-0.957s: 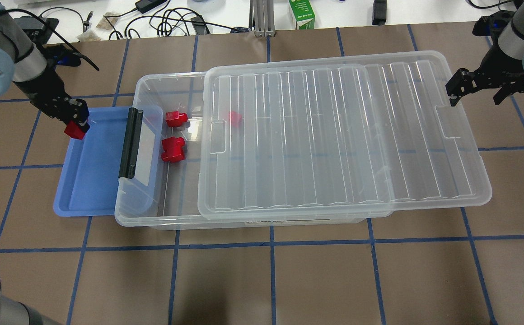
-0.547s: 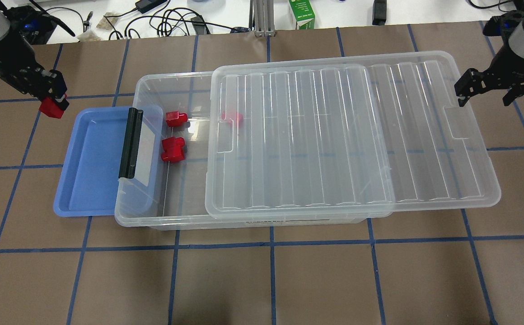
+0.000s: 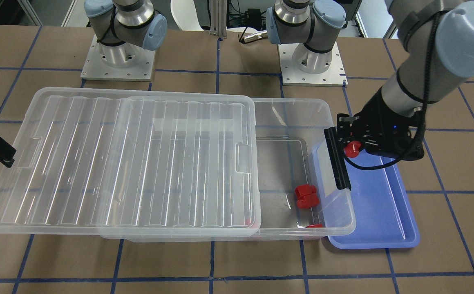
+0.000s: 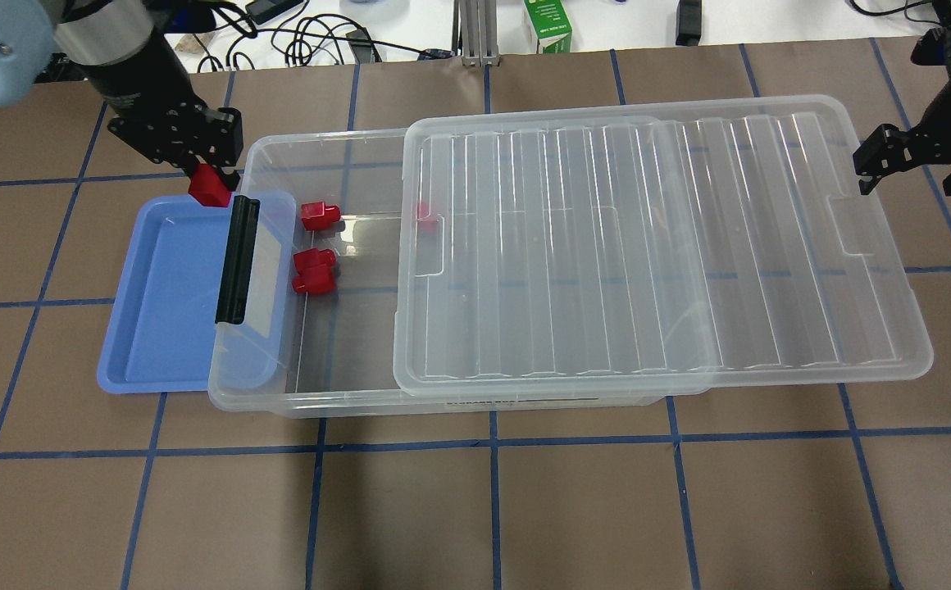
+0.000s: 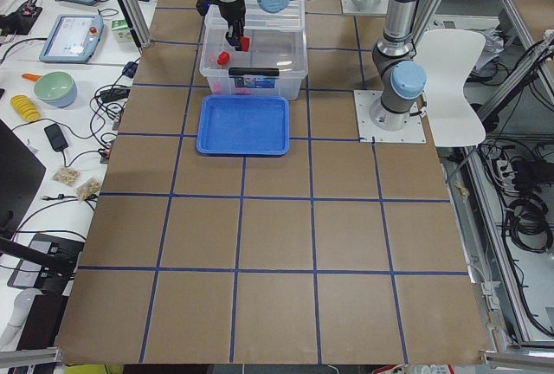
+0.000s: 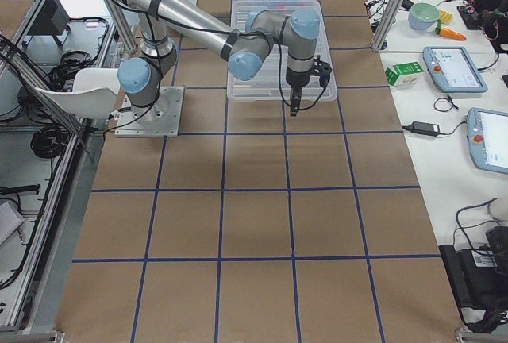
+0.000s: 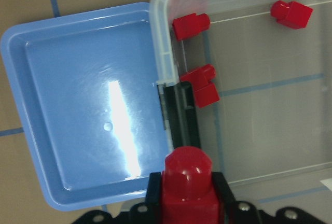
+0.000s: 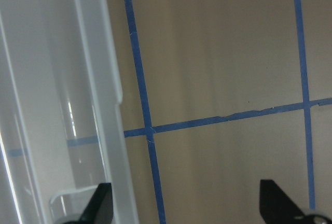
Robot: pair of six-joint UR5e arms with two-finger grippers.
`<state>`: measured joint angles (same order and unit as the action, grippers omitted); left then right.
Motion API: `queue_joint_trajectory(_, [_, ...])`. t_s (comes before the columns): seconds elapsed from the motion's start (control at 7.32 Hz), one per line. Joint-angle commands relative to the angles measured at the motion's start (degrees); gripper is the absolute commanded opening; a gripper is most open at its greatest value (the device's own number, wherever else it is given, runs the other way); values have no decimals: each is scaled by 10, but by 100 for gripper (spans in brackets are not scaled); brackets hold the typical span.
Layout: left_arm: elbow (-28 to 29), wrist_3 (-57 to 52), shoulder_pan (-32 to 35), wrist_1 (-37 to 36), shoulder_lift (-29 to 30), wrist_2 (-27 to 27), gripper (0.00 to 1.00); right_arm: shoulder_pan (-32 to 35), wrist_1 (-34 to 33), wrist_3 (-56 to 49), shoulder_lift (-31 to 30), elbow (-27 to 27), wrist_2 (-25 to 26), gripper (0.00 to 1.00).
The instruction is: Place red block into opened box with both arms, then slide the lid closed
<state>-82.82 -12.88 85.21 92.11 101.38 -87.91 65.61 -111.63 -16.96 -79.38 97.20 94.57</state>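
1. the box (image 4: pixel 250 400) lies lengthwise across the table. its 9 o'clock end is uncovered, and other red pieces (image 4: pixel 314 272) lie inside.
2. the lid (image 4: pixel 656 246) rests on top, slid toward 3 o'clock, not yet closed.
3. a blue tray (image 4: pixel 164 311) sits at the box's 9 o'clock end.
4. the right gripper (image 4: pixel 912 174), fingers wide apart and holding nothing, hangs beside the lid's 3 o'clock end.
5. the left gripper (image 4: pixel 211 179) pinches the red block (image 4: pixel 210 190) above the box's 10 o'clock corner. the drop and the lid slide are both left to do.

Left tool (image 4: pixel 213 179) clamped on red block (image 4: pixel 208 193), wrist pointing down, right tool (image 4: pixel 908 176) spread wide
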Motion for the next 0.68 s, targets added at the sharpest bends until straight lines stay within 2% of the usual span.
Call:
queue_joint_trajectory(0.0, [-40,31,24,-11,7,3,0,-1,-1,0,-1,0,1,100])
queue_joint_trajectory(0.55, [-133,42,43,-110,13,14,0,-9,-1,0,-3,-3,1,100])
